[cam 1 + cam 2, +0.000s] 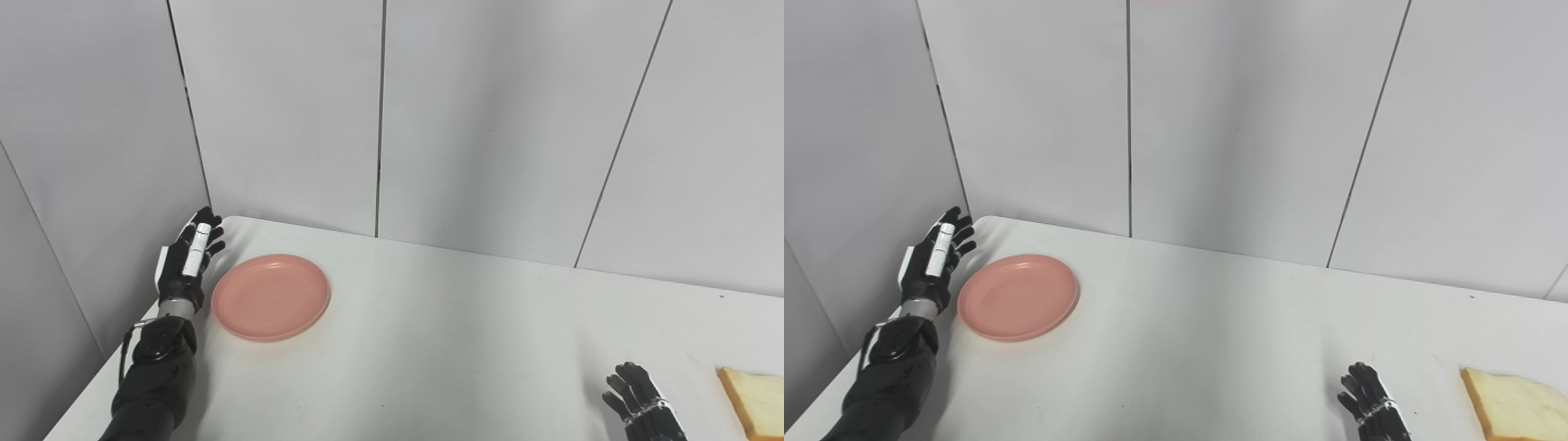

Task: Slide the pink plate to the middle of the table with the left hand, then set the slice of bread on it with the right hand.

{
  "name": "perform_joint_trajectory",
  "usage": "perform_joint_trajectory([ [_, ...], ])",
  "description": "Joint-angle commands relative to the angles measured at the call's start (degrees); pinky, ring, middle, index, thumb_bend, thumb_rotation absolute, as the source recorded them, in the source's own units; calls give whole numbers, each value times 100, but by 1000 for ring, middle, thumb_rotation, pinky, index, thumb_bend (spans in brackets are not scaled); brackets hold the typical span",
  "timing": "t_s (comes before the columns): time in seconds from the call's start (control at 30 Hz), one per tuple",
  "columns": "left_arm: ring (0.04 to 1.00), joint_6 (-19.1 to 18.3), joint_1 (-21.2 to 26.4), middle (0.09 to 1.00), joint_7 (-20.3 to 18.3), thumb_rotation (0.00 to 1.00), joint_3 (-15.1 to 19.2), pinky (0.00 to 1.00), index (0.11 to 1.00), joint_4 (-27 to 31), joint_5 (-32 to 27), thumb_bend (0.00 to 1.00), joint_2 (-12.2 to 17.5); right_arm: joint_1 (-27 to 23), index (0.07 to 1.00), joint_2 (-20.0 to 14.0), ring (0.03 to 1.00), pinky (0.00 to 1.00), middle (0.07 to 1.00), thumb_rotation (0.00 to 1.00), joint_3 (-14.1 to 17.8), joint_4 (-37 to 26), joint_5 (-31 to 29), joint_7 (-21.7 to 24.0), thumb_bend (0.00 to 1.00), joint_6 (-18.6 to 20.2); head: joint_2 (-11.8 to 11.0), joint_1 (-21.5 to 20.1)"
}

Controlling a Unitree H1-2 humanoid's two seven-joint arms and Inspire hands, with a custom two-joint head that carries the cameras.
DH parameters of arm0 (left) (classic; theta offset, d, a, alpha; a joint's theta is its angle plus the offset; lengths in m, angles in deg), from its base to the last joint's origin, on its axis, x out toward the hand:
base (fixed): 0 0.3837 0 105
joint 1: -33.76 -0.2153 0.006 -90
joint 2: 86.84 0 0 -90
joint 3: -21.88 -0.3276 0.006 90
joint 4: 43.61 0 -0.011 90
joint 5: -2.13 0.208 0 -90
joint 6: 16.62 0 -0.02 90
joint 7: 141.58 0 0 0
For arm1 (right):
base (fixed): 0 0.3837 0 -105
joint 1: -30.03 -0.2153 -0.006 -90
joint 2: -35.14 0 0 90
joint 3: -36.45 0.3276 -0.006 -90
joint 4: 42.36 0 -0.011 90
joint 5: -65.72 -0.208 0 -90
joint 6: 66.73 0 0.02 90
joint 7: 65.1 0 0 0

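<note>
A round pink plate [271, 296] lies empty on the white table [441, 331] near its far left corner. My left hand [188, 260] stands open just left of the plate, fingers straight and pointing away, close to the rim; I cannot tell if it touches. A slice of bread [756, 401] lies at the right edge near the front, partly cut off by the frame. My right hand [640, 404] is open at the bottom right, fingers spread, a little left of the bread and holding nothing.
Grey wall panels [380, 116] stand behind the table and along its left side, close to my left hand. The table's left edge runs just beside my left forearm [156, 380].
</note>
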Motion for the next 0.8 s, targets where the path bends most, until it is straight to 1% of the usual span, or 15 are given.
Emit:
perform_joint_trajectory([
  [0.0, 880, 255, 249, 859, -109, 728, 13, 893, 852, 70, -86, 878, 27, 258, 872, -153, 893, 879, 903, 891, 66, 756, -13, 55, 797, -100, 3, 2],
  [0.07, 881, 228, 252, 860, -109, 727, 16, 895, 847, 55, -97, 884, 6, 258, 874, -168, 894, 882, 904, 891, 63, 768, -28, 77, 796, -131, 8, 6],
  [0.23, 885, 202, 243, 856, -184, 742, -19, 879, 840, -45, -120, 846, 5, 273, 874, -177, 895, 880, 908, 888, 64, 731, -62, 86, 813, -103, 45, -16],
  [0.33, 880, 259, 254, 855, -282, 735, -23, 867, 840, -197, -155, 883, 6, 278, 876, -193, 894, 884, 905, 889, 64, 720, -66, 87, 805, -84, 62, -11],
  [0.57, 872, 342, 256, 855, -317, 748, -84, 896, 850, -397, -96, 887, -8, 303, 876, -203, 895, 886, 908, 890, 67, 682, -89, 90, 808, -72, 115, -17],
  [0.73, 874, 288, 227, 860, -402, 743, -137, 870, 851, -457, -128, 861, -20, 317, 878, -209, 896, 891, 908, 893, 63, 657, -79, 87, 795, -50, 130, -32],
  [0.77, 882, 293, 216, 867, -417, 741, -144, 877, 853, -448, -131, 853, -34, 317, 878, -210, 896, 891, 908, 894, 62, 660, -74, 86, 793, -51, 131, -36],
])
